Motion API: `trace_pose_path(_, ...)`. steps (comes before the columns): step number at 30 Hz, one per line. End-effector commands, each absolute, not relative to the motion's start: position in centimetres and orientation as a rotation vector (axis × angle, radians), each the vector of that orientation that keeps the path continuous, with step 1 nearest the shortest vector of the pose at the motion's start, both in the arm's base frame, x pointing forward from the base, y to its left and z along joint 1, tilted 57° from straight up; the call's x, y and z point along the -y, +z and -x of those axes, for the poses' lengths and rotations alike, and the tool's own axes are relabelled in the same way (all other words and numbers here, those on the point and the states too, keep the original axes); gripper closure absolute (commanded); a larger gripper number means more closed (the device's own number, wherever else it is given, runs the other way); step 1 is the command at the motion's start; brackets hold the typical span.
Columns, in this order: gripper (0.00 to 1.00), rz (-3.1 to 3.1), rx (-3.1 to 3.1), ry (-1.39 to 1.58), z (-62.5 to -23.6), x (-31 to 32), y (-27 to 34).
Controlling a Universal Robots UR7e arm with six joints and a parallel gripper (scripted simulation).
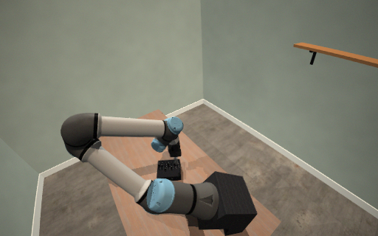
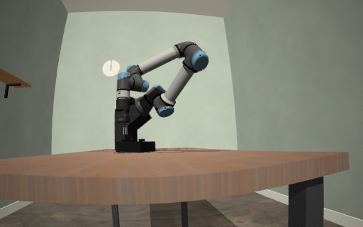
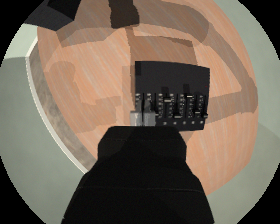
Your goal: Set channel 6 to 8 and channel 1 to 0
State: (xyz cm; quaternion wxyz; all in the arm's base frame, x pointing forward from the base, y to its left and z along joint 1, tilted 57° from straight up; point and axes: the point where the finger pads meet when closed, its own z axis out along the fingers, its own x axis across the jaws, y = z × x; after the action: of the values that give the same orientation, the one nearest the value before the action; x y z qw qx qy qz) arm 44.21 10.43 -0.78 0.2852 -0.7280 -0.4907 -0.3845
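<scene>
— Where do you stand?

— My gripper (image 3: 143,106) is fully closed on nothing, fingers pressed together into one blunt tip. I hang just above the lighting desk (image 1: 169,169), which sits on its feet on the wooden table (image 2: 164,167), near my base. In the wrist view my tip lines up with the leftmost fader (image 3: 140,103).

— What worries you?

— The caps stand close together. If I come down off-centre I may nudge a neighbour. Pushing too hard could overshoot the mark, or slide or tip the whole desk. I cannot read the levels from here.
</scene>
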Motion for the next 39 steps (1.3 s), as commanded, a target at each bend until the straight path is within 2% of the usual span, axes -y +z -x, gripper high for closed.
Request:
trace_pose_path(1, 1.0, 1.948, 1.312, -1.029, -44.3, -10.6, -0.9)
trace_pose_path(39, 1.0, 1.948, 1.312, -1.029, -44.9, -12.1, -2.0)
